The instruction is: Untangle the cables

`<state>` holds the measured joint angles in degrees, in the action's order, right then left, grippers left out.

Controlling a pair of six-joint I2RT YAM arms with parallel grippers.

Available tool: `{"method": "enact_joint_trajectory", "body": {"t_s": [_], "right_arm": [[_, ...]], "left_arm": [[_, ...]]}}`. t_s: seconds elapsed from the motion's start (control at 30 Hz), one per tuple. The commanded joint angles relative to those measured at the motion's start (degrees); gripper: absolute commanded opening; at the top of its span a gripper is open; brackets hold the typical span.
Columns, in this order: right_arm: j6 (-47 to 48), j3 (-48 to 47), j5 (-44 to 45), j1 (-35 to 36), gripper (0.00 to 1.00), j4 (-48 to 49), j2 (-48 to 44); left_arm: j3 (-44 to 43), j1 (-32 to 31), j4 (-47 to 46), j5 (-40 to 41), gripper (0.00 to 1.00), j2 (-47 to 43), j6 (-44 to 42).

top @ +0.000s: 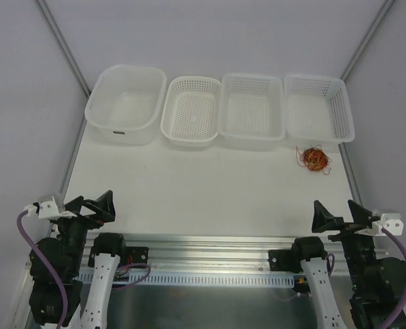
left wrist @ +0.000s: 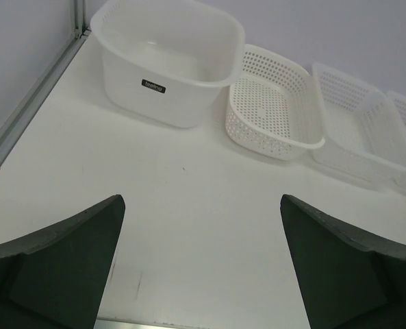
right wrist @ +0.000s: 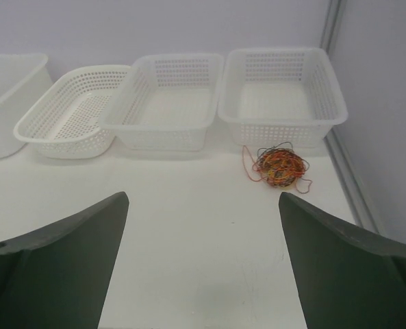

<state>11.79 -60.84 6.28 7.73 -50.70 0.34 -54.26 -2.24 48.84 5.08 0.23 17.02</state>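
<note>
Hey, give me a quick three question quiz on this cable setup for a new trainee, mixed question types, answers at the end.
1. True or false: the cable tangle lies inside a basket.
2. The left gripper and right gripper are: A) both open, B) both shut on cables, C) one open, one shut.
3. Fill in: ___ white containers line the table's far edge.
Key: 1 false, it lies on the table in front of the rightmost basket; 2 A; 3 four.

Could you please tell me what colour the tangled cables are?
The cables are mostly orange and red, with dark strands; right wrist view.
</note>
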Motion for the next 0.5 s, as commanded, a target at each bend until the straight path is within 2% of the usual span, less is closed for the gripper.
{"method": "enact_joint_trajectory", "body": {"t_s": [0.0, 0.07, 0.23, 0.3, 0.33, 0.47], "right_arm": [[-3.1, 2.0, -8.6, -0.1, 0.97, 3.4, -4.4], [-4.9, 4.0, -15.5, -0.2, 0.97, 6.2, -3.4], [-9.5, 5.6, -20.7, -0.2, 0.97, 7.9, 6.9], [-11.5, 5.9, -20.1, -0.2, 0.97, 8.0, 10.1], [-11.5, 6.1, -19.2, -0.2, 0.97, 7.8, 11.9], [-16.4, 6.3, -11.7, -0.2, 0.97, 6.8, 23.3]], "left_arm": [[0.5, 0.1, -1.5, 0.9, 0.99, -8.5, 0.2], [1.0, 0.1, -1.6, 1.2, 0.99, -7.4, 1.1], [3.5, 0.1, -2.2, -0.1, 0.99, -2.2, 6.4], [5.2, 0.1, -2.4, -1.4, 0.99, -0.8, 9.2], [5.7, 0.1, -2.6, -3.0, 0.99, 2.9, 10.2], [8.6, 0.0, -3.5, -8.8, 0.99, 9.9, 12.5]]}}
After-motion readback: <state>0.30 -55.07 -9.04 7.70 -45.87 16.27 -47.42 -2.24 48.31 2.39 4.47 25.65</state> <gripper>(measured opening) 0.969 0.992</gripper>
